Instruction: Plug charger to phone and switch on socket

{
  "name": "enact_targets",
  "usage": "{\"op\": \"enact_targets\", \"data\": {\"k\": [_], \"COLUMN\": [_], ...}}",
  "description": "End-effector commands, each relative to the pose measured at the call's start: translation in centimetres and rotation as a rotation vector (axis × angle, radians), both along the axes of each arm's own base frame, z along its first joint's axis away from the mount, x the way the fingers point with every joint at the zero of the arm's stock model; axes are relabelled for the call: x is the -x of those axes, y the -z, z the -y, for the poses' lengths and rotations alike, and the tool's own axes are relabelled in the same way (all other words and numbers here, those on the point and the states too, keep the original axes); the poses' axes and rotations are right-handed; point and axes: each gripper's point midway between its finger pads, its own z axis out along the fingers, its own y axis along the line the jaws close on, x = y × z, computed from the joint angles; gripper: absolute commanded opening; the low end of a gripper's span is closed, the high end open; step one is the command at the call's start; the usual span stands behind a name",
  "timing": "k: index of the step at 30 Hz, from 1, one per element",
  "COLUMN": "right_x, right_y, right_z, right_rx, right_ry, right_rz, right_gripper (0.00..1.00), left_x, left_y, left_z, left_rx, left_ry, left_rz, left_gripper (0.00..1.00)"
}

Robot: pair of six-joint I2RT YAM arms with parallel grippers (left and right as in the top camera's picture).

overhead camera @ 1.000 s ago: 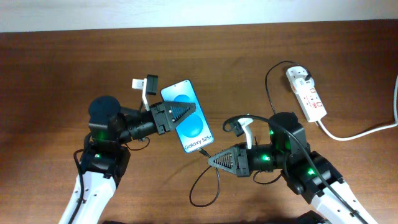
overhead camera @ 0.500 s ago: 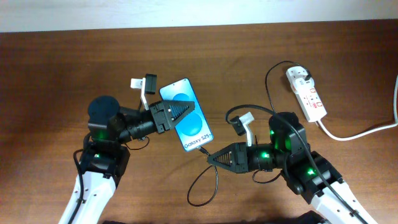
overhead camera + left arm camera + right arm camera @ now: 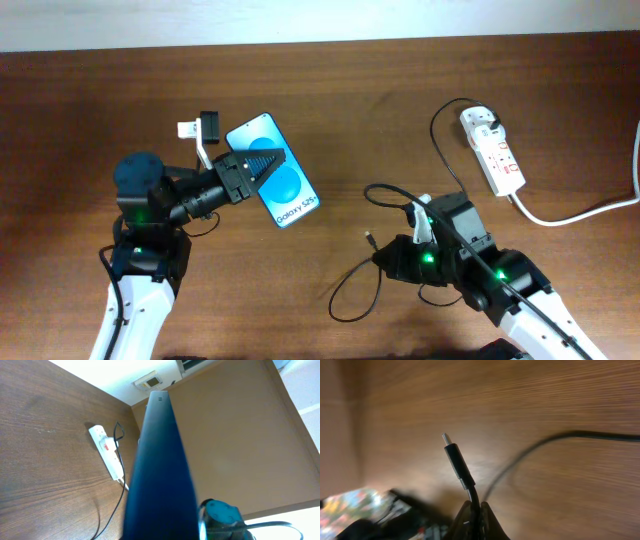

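My left gripper (image 3: 270, 163) is shut on the phone (image 3: 290, 200) and holds it tilted above the table, its blue "Galaxy S25" screen facing up. The left wrist view shows the phone edge-on (image 3: 160, 460). My right gripper (image 3: 388, 257) is shut on the charger's thin black cable just behind its connector tip (image 3: 371, 238). The tip points up from the shut fingers (image 3: 475, 517) in the right wrist view (image 3: 455, 457). The tip is apart from the phone, well to its right. The cable loops over the table (image 3: 350, 295) to a white plug head (image 3: 480, 120) in the socket (image 3: 497, 152).
The socket's thick white cord (image 3: 580, 212) runs off the right edge. The socket and the black cable also show in the left wrist view (image 3: 107, 450). A pale wall lies behind the table's far edge.
My left arm has carried the phone to the left and away from the connector. My right gripper has drawn back to the right with the cable, so the tip and phone are now apart.
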Motion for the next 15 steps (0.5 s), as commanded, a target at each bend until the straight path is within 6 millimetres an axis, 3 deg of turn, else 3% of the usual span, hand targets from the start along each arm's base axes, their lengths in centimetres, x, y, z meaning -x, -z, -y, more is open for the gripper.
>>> {"op": "enact_targets", "data": {"k": [1,5,9,14,15], "right_x": [-1.0,-1.3,-1.7,-2.5,-2.7], "right_y": [1.9,3.4,5.2,6.1,6.3], "right_z": [1.9,1.9,1.6,1.3,1.2], "right_rx": [0.135,0.163,0.186,0.191,0.192], "right_ry": [0.053,0.052,0.048,0.047,0.038], "right_rz": [-0.005,-0.053,-0.103,-0.11,-0.104], "right_gripper": [0.08,0.19,0.2,0.2,0.08], "left_x": [0.3,0.3,0.4,0.5,0.5], "left_y": [-0.9,-0.9,-0.8,-0.7,-0.7], "left_z": [0.0,0.1,0.1,0.1,0.1], "left_rx": [0.007,0.007,0.008,0.007,0.007], "left_ry": [0.014,0.018,0.025,0.025,0.025], "left_rz": [0.023,0.023,0.016,0.009,0.009], "left_gripper": [0.0,0.0,0.0,0.0,0.0]}}
